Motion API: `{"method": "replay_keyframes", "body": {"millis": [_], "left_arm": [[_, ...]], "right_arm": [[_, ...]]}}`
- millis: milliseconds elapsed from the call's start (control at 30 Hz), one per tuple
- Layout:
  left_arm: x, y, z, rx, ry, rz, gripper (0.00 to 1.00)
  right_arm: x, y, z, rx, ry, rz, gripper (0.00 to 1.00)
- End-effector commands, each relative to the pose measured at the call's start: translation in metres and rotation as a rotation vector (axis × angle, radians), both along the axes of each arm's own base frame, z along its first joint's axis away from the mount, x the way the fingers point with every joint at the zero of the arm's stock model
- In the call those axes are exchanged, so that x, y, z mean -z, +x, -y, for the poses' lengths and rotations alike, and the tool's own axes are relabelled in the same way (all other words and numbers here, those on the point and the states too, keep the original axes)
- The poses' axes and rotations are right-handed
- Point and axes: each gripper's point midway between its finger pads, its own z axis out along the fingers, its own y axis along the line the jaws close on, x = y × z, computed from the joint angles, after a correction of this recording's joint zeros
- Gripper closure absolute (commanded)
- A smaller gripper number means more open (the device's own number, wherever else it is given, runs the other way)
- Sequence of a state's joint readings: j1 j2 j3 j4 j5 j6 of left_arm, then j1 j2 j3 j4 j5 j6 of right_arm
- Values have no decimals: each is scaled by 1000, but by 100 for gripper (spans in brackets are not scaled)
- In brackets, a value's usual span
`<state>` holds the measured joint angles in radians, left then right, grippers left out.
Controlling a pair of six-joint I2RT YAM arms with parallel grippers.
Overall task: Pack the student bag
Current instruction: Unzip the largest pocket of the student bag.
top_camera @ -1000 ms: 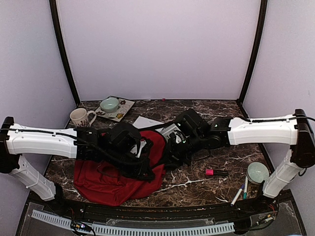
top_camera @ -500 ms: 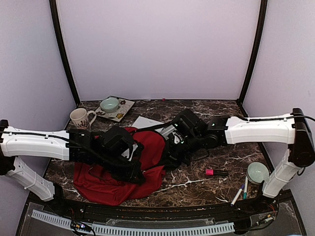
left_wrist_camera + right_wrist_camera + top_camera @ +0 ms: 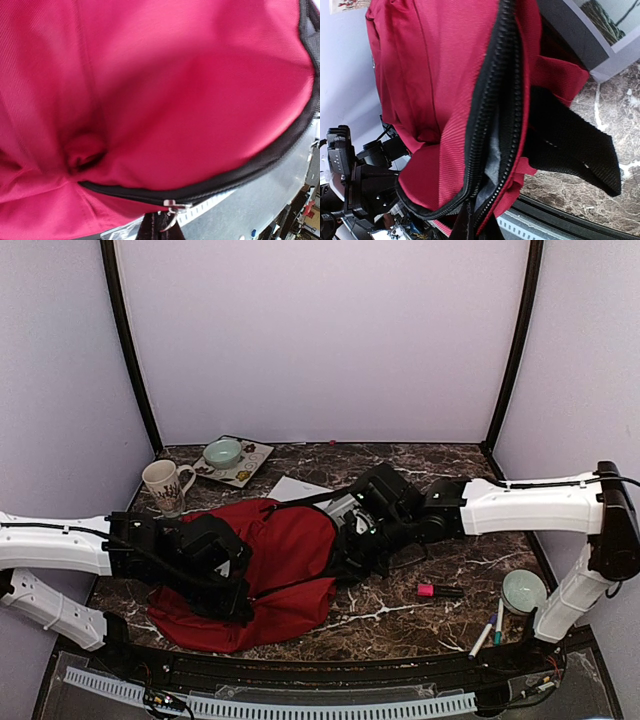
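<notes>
The student bag (image 3: 290, 545) is a dark-red backpack lying at the front left of the marble table. My left gripper (image 3: 230, 590) is at its near left side. In the left wrist view red fabric (image 3: 175, 100) fills the frame, and the gripper (image 3: 160, 226) is shut at the black zipper line, right by the metal zipper pull (image 3: 175, 207). My right gripper (image 3: 350, 555) is at the bag's right edge. It (image 3: 477, 222) is shut on the zip edge of the bag (image 3: 430, 75), where the two zipper rows stand apart and grey lining (image 3: 492, 160) shows between them.
A mug (image 3: 166, 480) and a tray (image 3: 250, 462) with a pale bowl (image 3: 222, 452) stand at the back left. White paper (image 3: 295, 487) and a grey flat item (image 3: 345, 506) lie behind the bag. A pink marker (image 3: 432, 590), a green bowl (image 3: 524, 590) and pens (image 3: 490, 630) lie at the right.
My left arm has drawn back to the left and nearer, pulling the zipper pull along the zip. The right gripper has shut on the bag's edge.
</notes>
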<state>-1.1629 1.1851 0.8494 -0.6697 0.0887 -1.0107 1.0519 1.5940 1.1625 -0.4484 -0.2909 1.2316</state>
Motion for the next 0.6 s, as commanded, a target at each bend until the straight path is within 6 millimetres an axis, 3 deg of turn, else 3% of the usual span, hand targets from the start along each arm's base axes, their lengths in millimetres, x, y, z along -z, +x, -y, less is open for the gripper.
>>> {"method": "replay_keyframes", "body": {"millis": [0,367,567], "left_arm": [[15,-7,-39,-54,135,-23,100],[14,-3,-45,-84,166,-13,100],[19,-4,-61,-110,242,-12,100]], "right_arm": [[11,1,17,16,-59,15,100],[16,-5,14,-22,-56,7,100],[28,-9,11,-42,-75,-7,100]]}}
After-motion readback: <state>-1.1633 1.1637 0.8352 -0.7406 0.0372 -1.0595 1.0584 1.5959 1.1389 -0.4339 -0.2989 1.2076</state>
